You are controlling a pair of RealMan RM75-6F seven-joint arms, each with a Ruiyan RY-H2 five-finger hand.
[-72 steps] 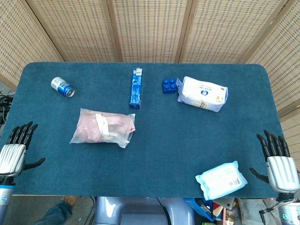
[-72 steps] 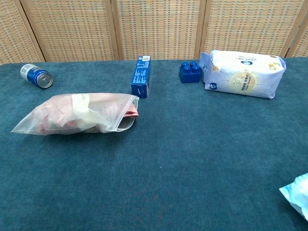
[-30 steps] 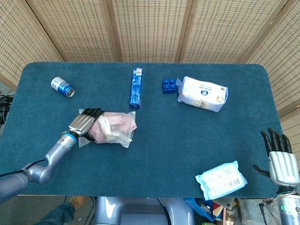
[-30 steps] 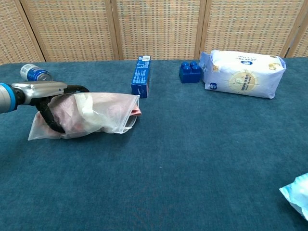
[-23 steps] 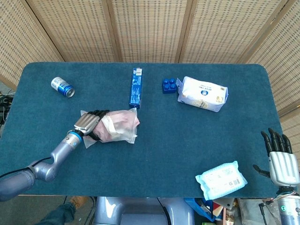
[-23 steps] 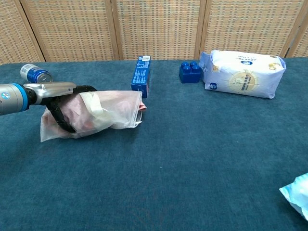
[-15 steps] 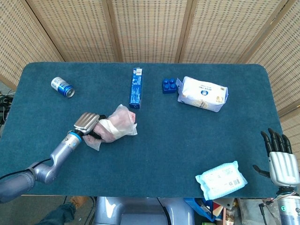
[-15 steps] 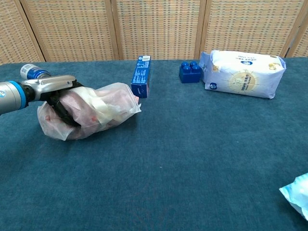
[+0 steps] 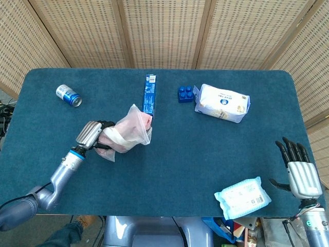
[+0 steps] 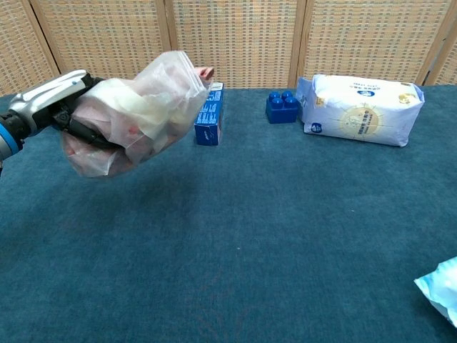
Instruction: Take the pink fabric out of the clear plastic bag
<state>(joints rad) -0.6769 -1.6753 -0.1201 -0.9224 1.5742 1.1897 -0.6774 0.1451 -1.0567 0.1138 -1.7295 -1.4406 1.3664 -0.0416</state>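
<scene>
My left hand (image 9: 92,135) (image 10: 61,106) grips the clear plastic bag (image 9: 126,133) (image 10: 136,114) near its closed end and holds it in the air above the table, mouth tilted up and to the right. The pink fabric (image 9: 128,135) (image 10: 146,125) is bunched inside, with a bit of pink (image 10: 206,72) showing at the mouth. My right hand (image 9: 297,169) is open at the table's right front corner, far from the bag; it shows only in the head view.
A blue box (image 9: 149,94) (image 10: 209,114) lies just behind the bag. A drink can (image 9: 68,95) is at the back left. A blue brick (image 9: 186,93) (image 10: 283,106) and a white packet (image 9: 222,102) (image 10: 358,108) are at the back right. A light blue wipes pack (image 9: 242,197) (image 10: 441,288) lies near my right hand.
My left hand came in from the table's front edge, took hold of the bag and has lifted it off the table, tilting its mouth upward. The right hand shifted slightly.
</scene>
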